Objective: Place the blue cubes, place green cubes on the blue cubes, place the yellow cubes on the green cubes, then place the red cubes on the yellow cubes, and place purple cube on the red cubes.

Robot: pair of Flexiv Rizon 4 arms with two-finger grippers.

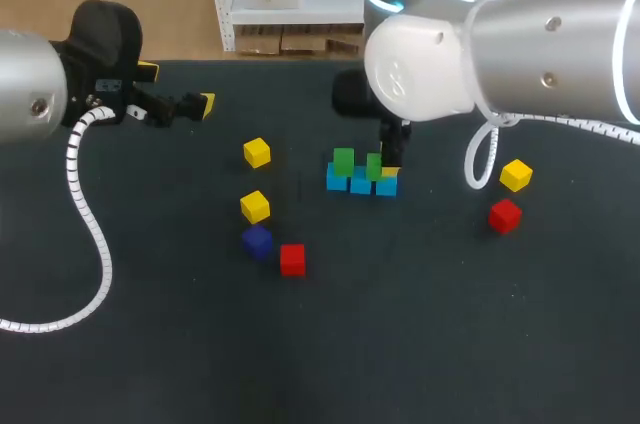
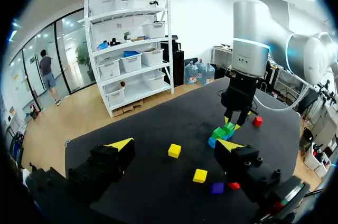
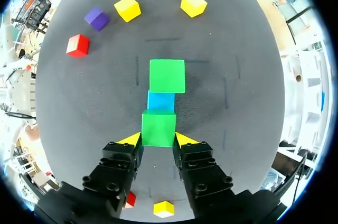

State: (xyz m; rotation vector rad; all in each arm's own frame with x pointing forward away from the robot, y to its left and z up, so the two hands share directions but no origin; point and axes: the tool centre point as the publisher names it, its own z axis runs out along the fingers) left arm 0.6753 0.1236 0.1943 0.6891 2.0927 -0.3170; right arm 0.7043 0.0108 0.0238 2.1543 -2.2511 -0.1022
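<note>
The right gripper point(image 3: 158, 139) stands over the middle of the dark surface point(image 1: 400, 344). Its fingers are closed from two sides on a held green cube point(image 3: 158, 128). This cube is directly over the right end of the row of blue cubes point(image 1: 361, 183), but I cannot tell if it already rests there. A second green cube point(image 1: 343, 160) sits on the left end of the same row, and the middle blue cube shows bare between the two green ones. The left gripper point(image 1: 177, 87) is at the far left above the surface, with its fingers wide apart and nothing between them. Left of the row lie the far yellow cube point(image 1: 257, 152) and the near yellow cube point(image 1: 255, 206). The purple cube point(image 1: 257, 240) is just on the near side of the latter, and the left red cube point(image 1: 292, 259) is beside it to the right. Well right of the row are the right yellow cube point(image 1: 516, 174) and, nearer, the right red cube point(image 1: 505, 215).
</note>
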